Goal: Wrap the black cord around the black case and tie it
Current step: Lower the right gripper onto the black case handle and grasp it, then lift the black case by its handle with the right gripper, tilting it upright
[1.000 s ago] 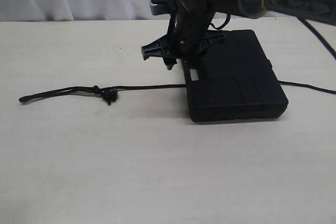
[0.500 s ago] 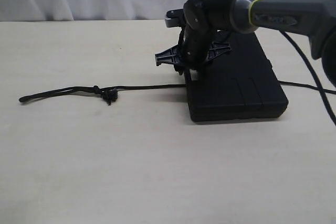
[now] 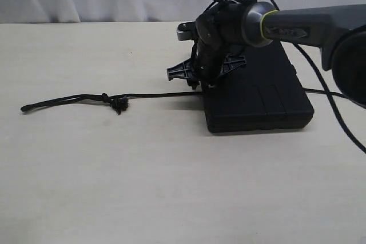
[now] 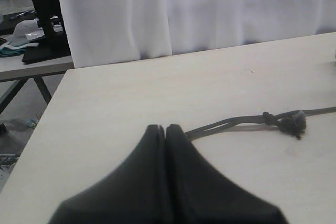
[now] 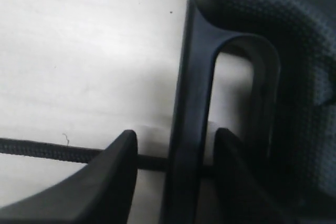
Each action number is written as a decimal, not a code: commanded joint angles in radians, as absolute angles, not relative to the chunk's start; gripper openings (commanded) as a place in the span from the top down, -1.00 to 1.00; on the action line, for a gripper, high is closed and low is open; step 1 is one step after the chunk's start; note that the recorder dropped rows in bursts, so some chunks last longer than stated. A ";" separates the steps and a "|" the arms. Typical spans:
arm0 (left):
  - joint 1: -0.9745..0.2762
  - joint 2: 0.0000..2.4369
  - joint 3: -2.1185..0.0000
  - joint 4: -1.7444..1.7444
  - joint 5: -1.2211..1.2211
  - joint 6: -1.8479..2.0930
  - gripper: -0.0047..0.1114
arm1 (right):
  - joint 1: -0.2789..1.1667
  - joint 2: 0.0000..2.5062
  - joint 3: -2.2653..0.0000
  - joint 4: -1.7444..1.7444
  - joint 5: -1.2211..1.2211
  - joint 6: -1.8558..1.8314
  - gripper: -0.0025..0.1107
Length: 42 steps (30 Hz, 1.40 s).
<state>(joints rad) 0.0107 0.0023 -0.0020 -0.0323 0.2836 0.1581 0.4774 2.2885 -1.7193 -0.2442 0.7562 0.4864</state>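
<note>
Where the table is pale and bare, you find the black case lying flat, right of the middle of the exterior view, with its handle slot on the edge that faces left. The black cord lies straight along the table to the left of the case. It meets the case at the handle edge and goes out of sight there. Partway along it sits a knotted, frayed lump, and beyond the knot a doubled stretch runs to the cord's free end at far left. A thin black line on the table to the right of the case looks like the same cord coming out again.

Your right gripper points down at the handle edge. In the right wrist view, the right gripper has its jaws spread wide, one finger on each side of the handle bar and no grip on it. The cord passes across behind both fingers and under the bar. You cannot tell whether the inner finger touches the bar.

Your left gripper shows only in its own wrist view, its two fingers pressed together with nothing between them. The cord's free end lies just past its tips, and a white curtain hangs behind the table.
</note>
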 commanded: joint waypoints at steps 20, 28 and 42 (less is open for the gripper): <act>0.012 0.000 0.000 -0.039 0.272 0.157 0.92 | 0.475 2.206 -1.721 -0.203 0.814 0.441 0.88; 0.012 0.000 0.000 -0.039 0.272 0.157 0.92 | 0.474 2.093 -1.721 -0.120 0.878 0.372 0.89; 0.012 0.000 0.000 -0.039 0.272 0.157 0.92 | 0.395 1.896 -1.721 0.171 1.029 0.191 0.89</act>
